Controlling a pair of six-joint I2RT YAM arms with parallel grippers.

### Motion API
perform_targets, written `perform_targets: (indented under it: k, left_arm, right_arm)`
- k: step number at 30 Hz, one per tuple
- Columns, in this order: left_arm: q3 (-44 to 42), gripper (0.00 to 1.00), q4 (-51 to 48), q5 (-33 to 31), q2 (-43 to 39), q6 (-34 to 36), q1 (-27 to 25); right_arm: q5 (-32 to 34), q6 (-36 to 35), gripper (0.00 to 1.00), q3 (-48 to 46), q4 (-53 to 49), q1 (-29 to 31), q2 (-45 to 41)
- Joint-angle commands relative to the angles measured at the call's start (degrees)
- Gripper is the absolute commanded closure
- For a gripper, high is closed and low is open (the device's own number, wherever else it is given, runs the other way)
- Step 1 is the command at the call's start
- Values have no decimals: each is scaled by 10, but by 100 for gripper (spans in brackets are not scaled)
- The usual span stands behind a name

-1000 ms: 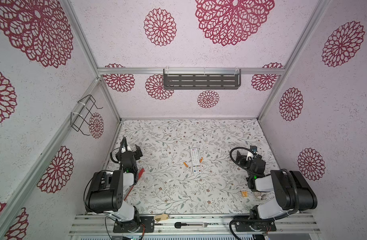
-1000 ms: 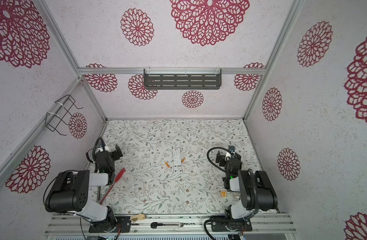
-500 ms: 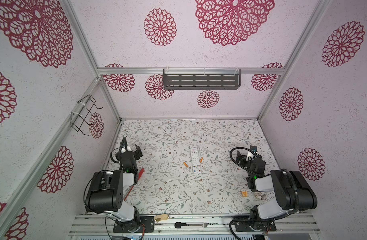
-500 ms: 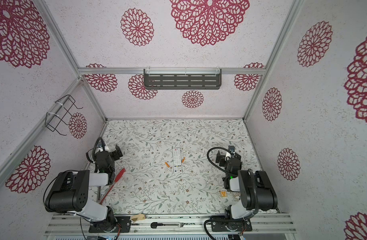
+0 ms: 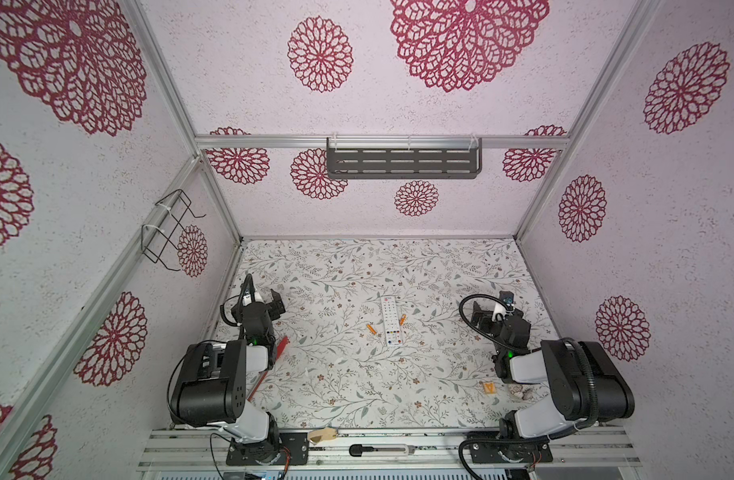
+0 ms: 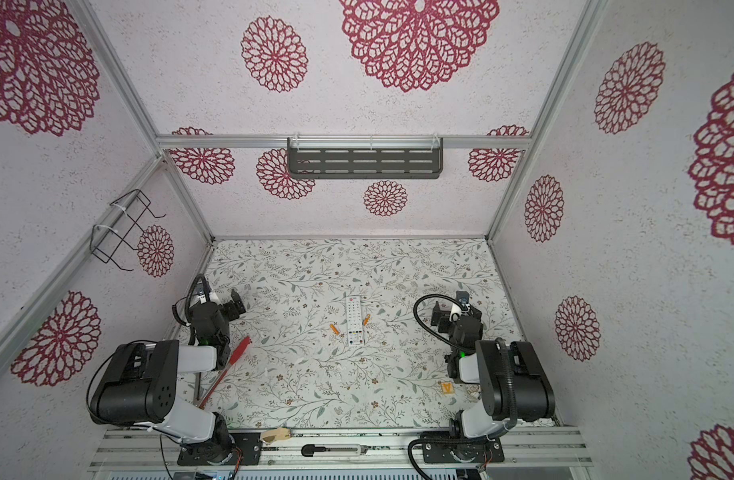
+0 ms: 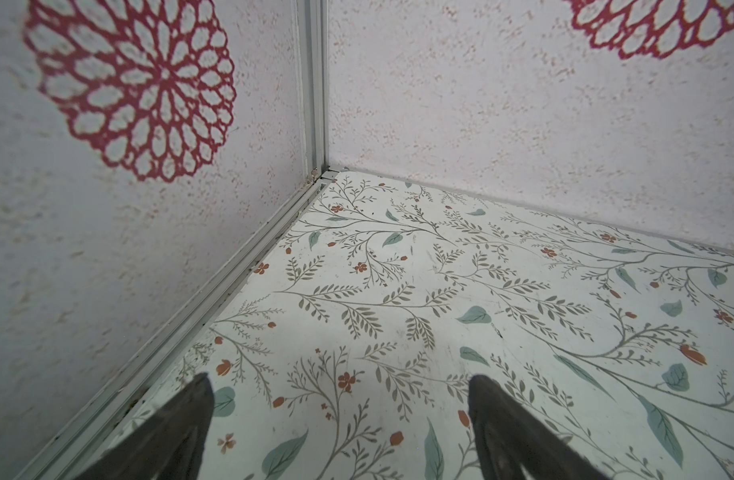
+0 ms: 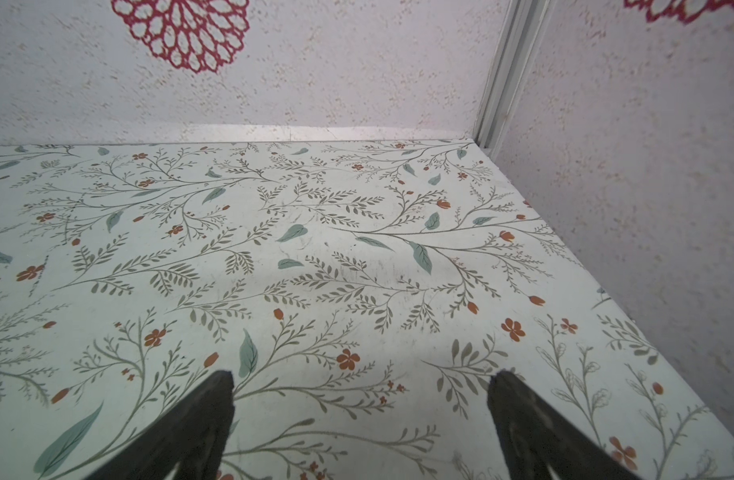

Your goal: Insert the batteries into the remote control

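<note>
The white remote control (image 5: pixel 389 320) (image 6: pixel 354 320) lies buttons-up in the middle of the floral table, in both top views. One orange battery (image 5: pixel 370 329) (image 6: pixel 335 329) lies just to its left and a second battery (image 5: pixel 402 319) (image 6: pixel 366 319) just to its right. My left gripper (image 5: pixel 274 305) (image 7: pixel 338 380) hovers near the left wall, far from them, open and empty. On the right side my right gripper (image 5: pixel 479 318) (image 8: pixel 363 376) is also open and empty. Both wrist views show only bare table between the fingers.
A red-handled tool (image 5: pixel 280 347) lies beside the left arm. An orange-yellow tag (image 5: pixel 489 387) and small crumpled bits (image 5: pixel 519 390) lie by the right arm's base. A utility knife (image 5: pixel 378 449) rests on the front rail. Walls enclose the table on three sides.
</note>
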Motion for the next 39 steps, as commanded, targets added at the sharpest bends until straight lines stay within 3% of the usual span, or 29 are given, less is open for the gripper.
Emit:
perform_targets:
  k: [1, 11, 18, 22, 30, 34, 39]
  left_arm:
    - [16, 3, -20, 3, -16, 17, -9]
    - [97, 3, -233, -119, -94, 22, -72]
    - [203, 3, -430, -192, -108, -58, -142]
    - [237, 3, -505, -199, -118, -103, -181]
    - [298, 3, -673, -196, -139, -181, -235]
    - [305, 3, -720, -154, -154, -210, -246]
    - [301, 3, -759, -113, -177, -233, -253]
  right_arm:
    - [6, 6, 1, 8, 19, 3, -2]
    - [5, 7, 1, 8, 19, 2, -2]
    - [3, 8, 1, 10, 15, 3, -1]
    - [-10, -7, 1, 8, 12, 6, -10]
    - [54, -27, 1, 111, -271, 82, -122]
    - [88, 15, 1, 171, -397, 151, -152]
    - [60, 93, 1, 215, -499, 232, -158]
